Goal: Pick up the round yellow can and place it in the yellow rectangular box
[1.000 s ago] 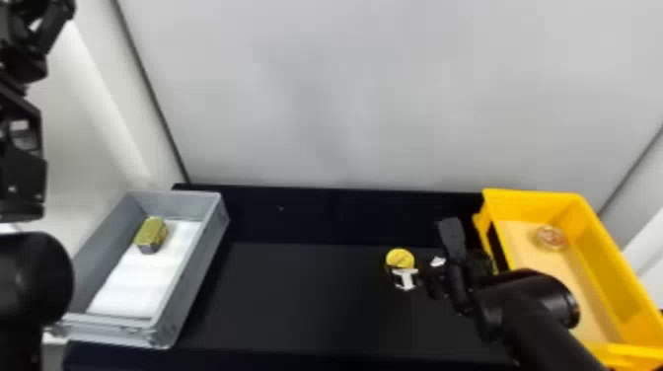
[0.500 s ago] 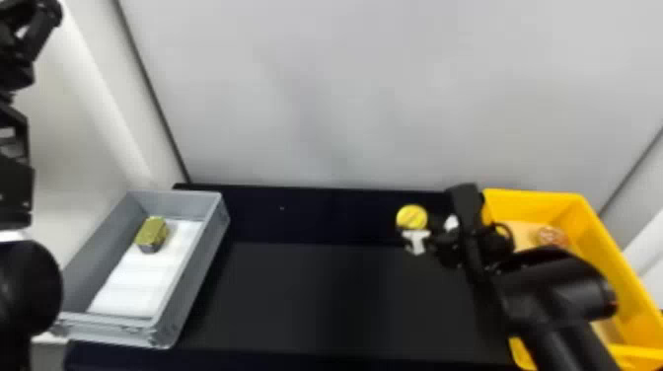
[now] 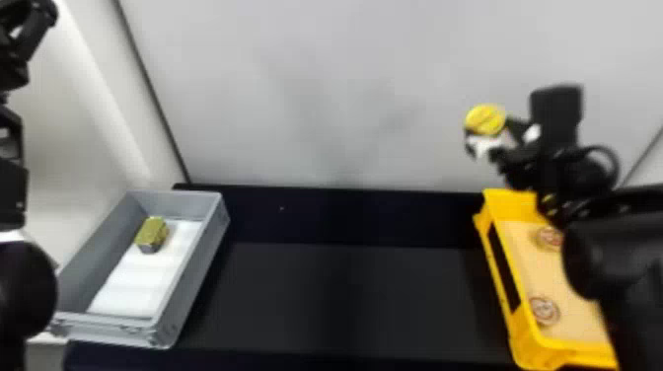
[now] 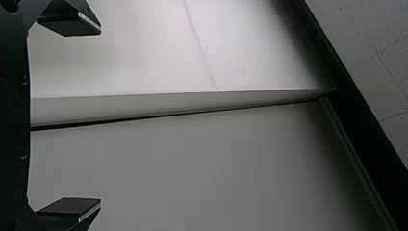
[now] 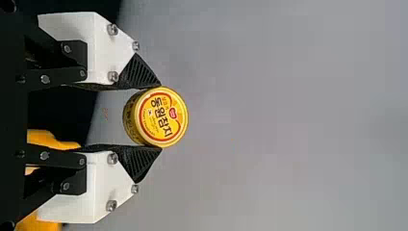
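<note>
And it's held! The right pincer has the round yellow can right between its fingertips, parted just the can's width, pads touching opposite sides. The pair hangs above the surface, with the yellow rectangular box lower down and nearer the robot. Well off to that pincer's left sits the gray crate; farther left, the left pincer holds nothing, fingers wide apart!

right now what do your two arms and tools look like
Both arms are black; a dark cable loops near the right wrist. The right tool has white angular housings with silver screws and black ridged tips; the left tool has black, flat fingers.
</note>
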Action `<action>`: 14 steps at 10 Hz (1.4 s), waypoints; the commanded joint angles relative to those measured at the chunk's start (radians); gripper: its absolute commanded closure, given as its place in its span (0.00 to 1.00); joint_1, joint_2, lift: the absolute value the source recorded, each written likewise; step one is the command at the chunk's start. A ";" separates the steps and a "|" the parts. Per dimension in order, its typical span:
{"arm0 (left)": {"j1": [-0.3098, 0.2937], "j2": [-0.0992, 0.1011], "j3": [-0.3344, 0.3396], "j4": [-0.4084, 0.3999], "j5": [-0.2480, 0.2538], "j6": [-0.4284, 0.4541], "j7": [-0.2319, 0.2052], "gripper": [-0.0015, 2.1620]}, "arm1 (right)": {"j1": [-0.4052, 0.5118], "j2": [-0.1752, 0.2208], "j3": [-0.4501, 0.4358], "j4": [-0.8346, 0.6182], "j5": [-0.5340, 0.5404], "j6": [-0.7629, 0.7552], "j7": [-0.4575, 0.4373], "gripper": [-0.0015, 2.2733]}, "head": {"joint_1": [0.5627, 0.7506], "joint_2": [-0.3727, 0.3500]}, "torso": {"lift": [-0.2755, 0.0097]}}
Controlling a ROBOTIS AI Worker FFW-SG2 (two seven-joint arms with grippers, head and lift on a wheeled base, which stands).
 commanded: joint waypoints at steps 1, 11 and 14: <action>-0.001 0.000 0.002 -0.006 -0.002 0.006 -0.001 0.02 | -0.066 -0.032 -0.067 -0.086 0.040 0.033 -0.016 0.32 | 0.70 0.59 | 0.96; 0.007 0.005 0.017 -0.023 -0.005 0.024 -0.013 0.01 | 0.003 -0.150 -0.308 0.038 -0.158 0.040 -0.214 0.32 | 0.70 0.59 | 0.96; 0.007 0.006 0.017 -0.023 -0.005 0.024 -0.015 0.01 | 0.036 -0.197 -0.314 0.127 -0.411 0.040 -0.348 0.32 | 0.70 0.59 | 0.96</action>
